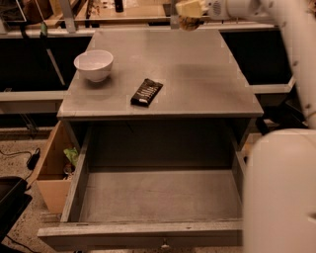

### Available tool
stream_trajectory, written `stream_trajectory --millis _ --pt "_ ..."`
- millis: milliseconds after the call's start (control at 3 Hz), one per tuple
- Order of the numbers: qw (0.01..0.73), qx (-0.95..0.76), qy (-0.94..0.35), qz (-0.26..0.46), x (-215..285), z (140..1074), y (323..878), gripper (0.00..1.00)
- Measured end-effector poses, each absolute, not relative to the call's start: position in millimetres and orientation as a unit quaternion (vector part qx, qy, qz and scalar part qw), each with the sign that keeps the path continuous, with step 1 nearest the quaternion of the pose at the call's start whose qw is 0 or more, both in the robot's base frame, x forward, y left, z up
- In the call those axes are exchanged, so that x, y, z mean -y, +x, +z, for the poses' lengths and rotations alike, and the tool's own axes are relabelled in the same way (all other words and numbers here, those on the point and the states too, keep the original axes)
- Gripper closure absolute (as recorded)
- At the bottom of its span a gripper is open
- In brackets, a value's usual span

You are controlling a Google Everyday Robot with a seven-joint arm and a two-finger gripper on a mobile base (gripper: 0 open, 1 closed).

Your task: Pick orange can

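Small orange-tan metal can (pixel 189 23) above grey table (pixel 197 74)
Clenched in claw (pixel 190 16) near top edge; clear of surface, apparently to complete pick

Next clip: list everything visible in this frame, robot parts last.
orange can: 1, orange-tan, top edge, held above the table's far end
bowl: 1, white, table's left side
snack bar wrapper: 1, black, mid-table, right of bowl
table: 1, grey, centre
drawer: 1, grey, open below tabletop
cardboard box: 1, tan, floor beside drawer
gripper: 1, pale, top edge, shut on can
arm: 1, white, right side
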State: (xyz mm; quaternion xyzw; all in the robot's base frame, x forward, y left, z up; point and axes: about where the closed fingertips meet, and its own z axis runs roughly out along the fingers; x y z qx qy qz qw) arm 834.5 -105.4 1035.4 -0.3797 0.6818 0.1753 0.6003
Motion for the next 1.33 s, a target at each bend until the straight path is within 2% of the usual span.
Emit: stream_trajectory --millis 333,667,1000,1333 --pt "0.689 -0.620 -0.362 0.098 168 1136 767 1.00" --pt "0.756 -0.556 -0.343 0.048 180 1226 682 1.00" --pt "0.766 -0.542 -0.342 0.062 163 1222 627 1.00" --pt "0.733 -0.562 -0.360 0.130 131 1155 582 1.00"
